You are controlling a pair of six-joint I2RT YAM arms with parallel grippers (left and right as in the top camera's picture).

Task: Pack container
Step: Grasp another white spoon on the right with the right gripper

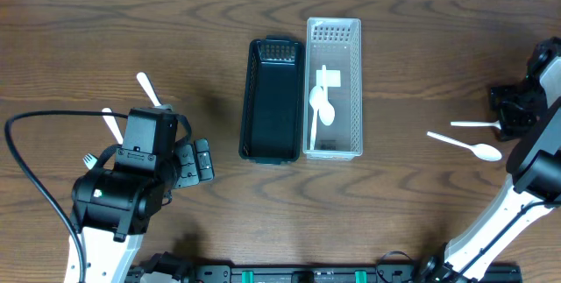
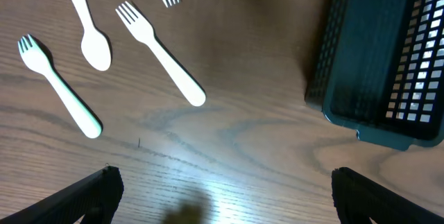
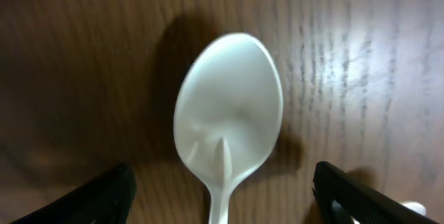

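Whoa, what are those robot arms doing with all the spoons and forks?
They're packing plastic cutlery into bins. The clear bin holds some white cutlery; the black bin looks empty. The right gripper is open just above a spoon lying on the table, with nothing grabbed yet. The left gripper is open too, holding nothing, near some forks and a second spoon.

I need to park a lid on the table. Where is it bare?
Bare: the wide strip between the clear bin and the right-hand spoons, and the near edge in front of both bins. Crowded: left of the black bin, where forks and the left gripper sit.
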